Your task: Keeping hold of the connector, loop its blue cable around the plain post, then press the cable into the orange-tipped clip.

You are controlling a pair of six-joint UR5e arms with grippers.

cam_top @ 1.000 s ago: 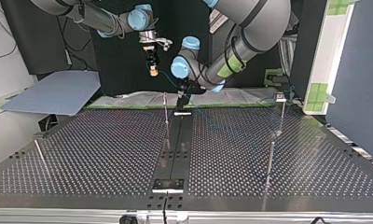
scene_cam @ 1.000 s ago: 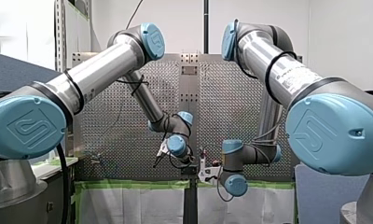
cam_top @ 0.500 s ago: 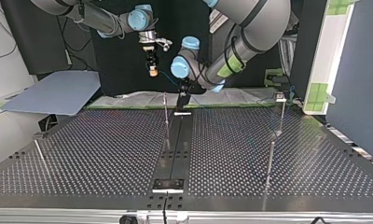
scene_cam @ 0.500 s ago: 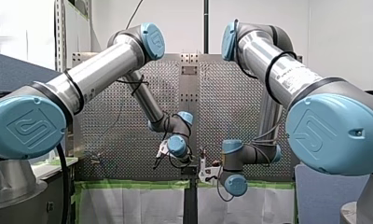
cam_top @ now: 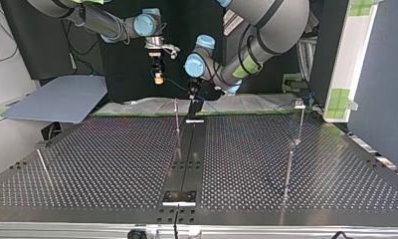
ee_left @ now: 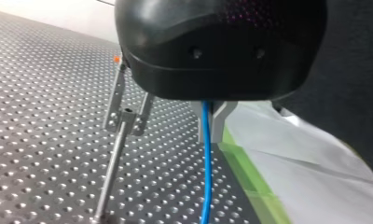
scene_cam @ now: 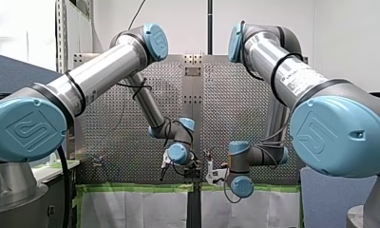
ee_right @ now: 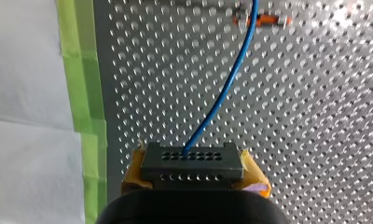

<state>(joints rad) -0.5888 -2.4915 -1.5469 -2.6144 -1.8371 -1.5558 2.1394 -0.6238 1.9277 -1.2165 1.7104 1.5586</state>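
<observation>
You have my right gripper [ee_right: 192,173] pinching the dark connector [ee_right: 192,159], with a yellow pad [ee_right: 134,171] pressed on each end. The blue cable [ee_right: 219,100] leaves the connector's face and runs ahead over the perforated table [ee_right: 324,121], beside a strip of green tape [ee_right: 82,84].

In the left wrist view, the metal fingers [ee_left: 221,122] of my left gripper [ee_left: 211,135] stand close together with the cable running straight between them. They look pressed onto it, though the black housing hides much of the contact. The post [ee_left: 113,163] beside that gripper, apart from the cable, carries the orange-tipped clip [ee_left: 115,88].

In the top view, both grippers hang near the table's 12 o'clock edge. My right gripper is raised at about 10 o'clock from my left, and the cable slopes down between them.
</observation>
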